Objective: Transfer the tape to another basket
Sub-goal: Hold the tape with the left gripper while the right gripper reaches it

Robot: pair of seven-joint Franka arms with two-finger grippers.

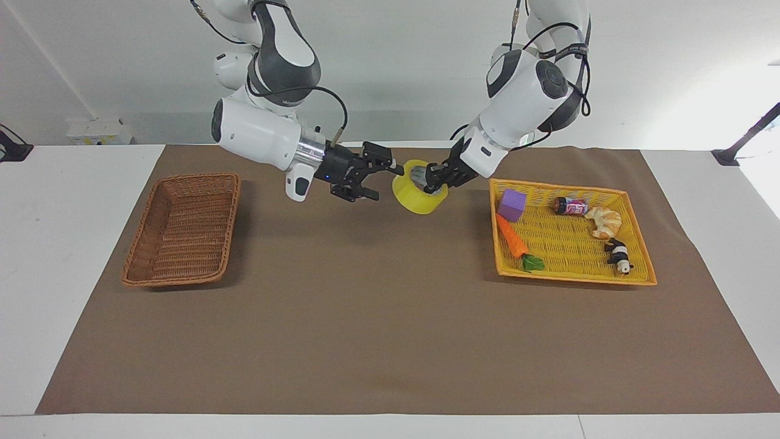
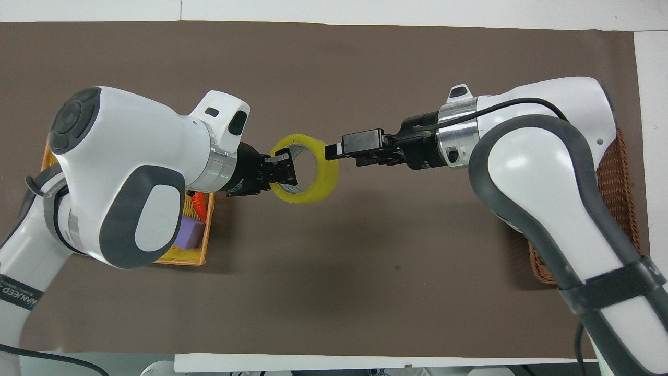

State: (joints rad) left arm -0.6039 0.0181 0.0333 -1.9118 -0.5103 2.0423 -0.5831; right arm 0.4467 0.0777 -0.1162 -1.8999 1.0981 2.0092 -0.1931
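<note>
**Kid:** Over the middle of the bench (image 1: 390, 341), what are you doing?

**Me:** I'm passing the tape (image 1: 418, 196) from one arm to the other. My left pincer (image 1: 434, 177) is pinching the wall of the roll, one finger inside the hole. It holds the roll up in the air, over the brown mat, not in any basket.

**Kid:** And the other arm?

**Me:** My right pincer (image 1: 382, 178) is spread wide, right beside the roll. One finger looks close to the rim. I can't tell if it touches.

**Kid:** How do you do it well?

**Me:** I'd slide the spread fingers over the free side of the roll, away from the left fingers. Then squeeze. Only then should the left one let go. If it lets go too soon, I think the roll could drop and roll away.

**Kid:** What else is around?

**Me:** The brown basket (image 1: 183, 228) sits at the right arm's end. The yellow basket (image 1: 634, 274) at the left arm's end holds a carrot (image 1: 512, 238), a purple block (image 1: 512, 204), a can (image 1: 570, 206), a croissant (image 1: 603, 222) and a toy panda (image 1: 618, 255).

**Kid:** Is anything in the way?

**Me:** No, I see nothing on the mat between the roll and the brown basket.
</note>
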